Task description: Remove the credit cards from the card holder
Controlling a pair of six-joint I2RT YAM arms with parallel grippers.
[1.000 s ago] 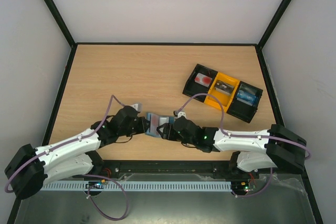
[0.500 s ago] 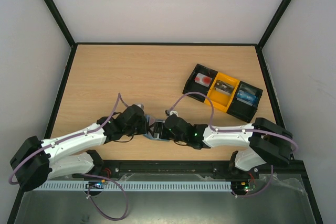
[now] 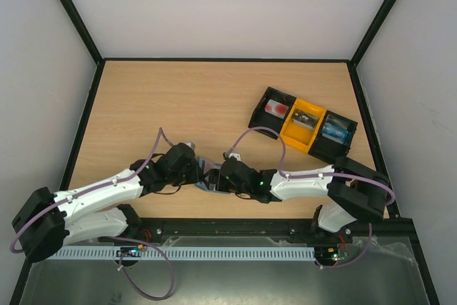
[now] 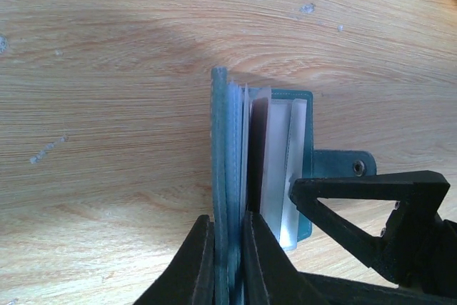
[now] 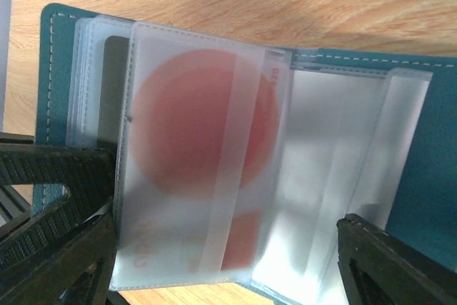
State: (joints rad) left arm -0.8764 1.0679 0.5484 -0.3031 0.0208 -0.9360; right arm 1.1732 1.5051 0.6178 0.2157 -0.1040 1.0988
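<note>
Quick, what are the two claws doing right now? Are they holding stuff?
Left claw: shut on the card holder, pinching its cover.
Right claw: open, straddling the clear pockets.

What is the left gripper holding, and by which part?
The teal bifold card holder, one cover flap pinched at its edge between the left gripper's fingers.

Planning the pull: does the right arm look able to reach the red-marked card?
Probably yes: the left fingers pin one cover of the card holder, and the right fingers flank the frosted sleeve around the card.
</note>
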